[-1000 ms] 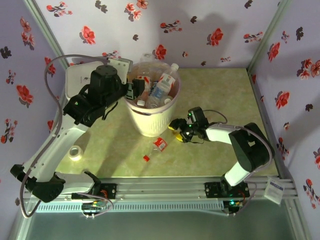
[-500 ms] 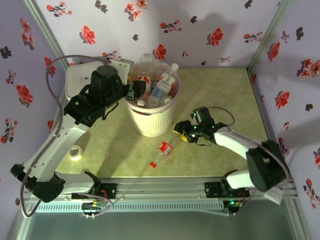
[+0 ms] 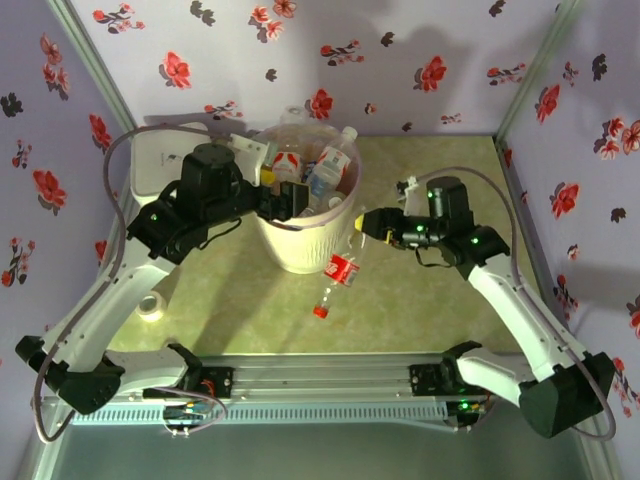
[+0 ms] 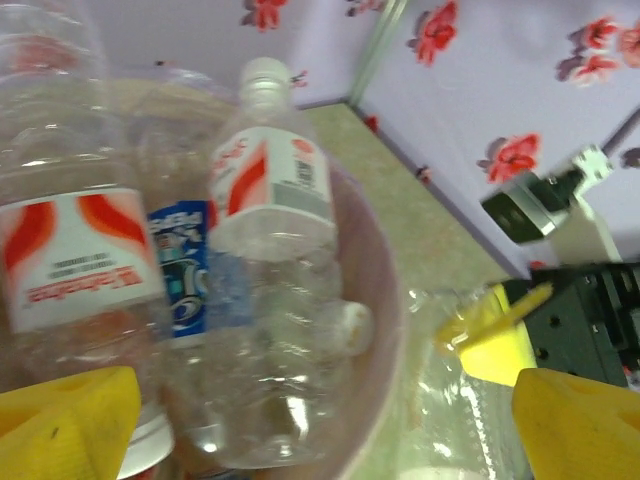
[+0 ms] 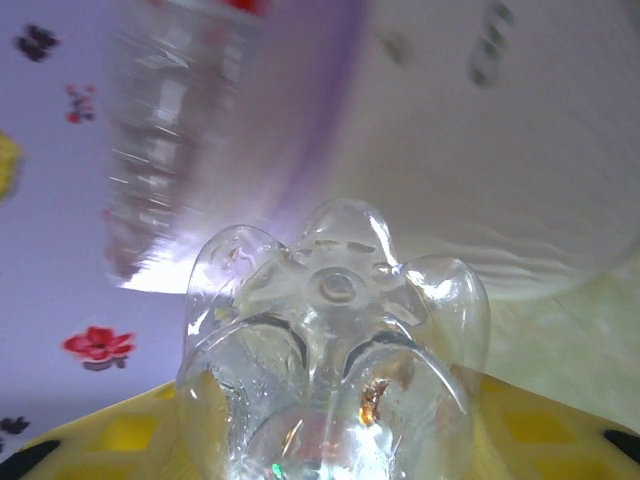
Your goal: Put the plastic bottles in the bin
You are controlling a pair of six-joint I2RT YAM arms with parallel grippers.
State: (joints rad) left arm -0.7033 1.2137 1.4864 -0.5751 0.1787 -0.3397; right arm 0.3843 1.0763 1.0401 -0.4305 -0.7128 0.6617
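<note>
Right hand (image 3: 362, 224) is closed on the base of a red-labelled plastic bottle (image 3: 342, 270) hanging cap-down just beside the bin (image 3: 298, 252), outside its rim, so the dangling neck may catch the wall or slip loose onto the bench (image 3: 450, 170).

The left arm (image 3: 130, 290) climbs from its base at the near edge, bends at the elbow and reaches to the right. The left claw (image 3: 287, 198) points right with its jaws spread wide, and its yellow fingertips (image 4: 65, 420) sit at opposite lower corners of the left wrist view. The right arm (image 3: 515, 300) arches up from its base and leans in to the left, wrist raised. The right claw (image 3: 366, 224) is clamped on the base end of a plastic bottle (image 3: 341, 270), with yellow pads (image 5: 130, 430) on either side of it.
</note>
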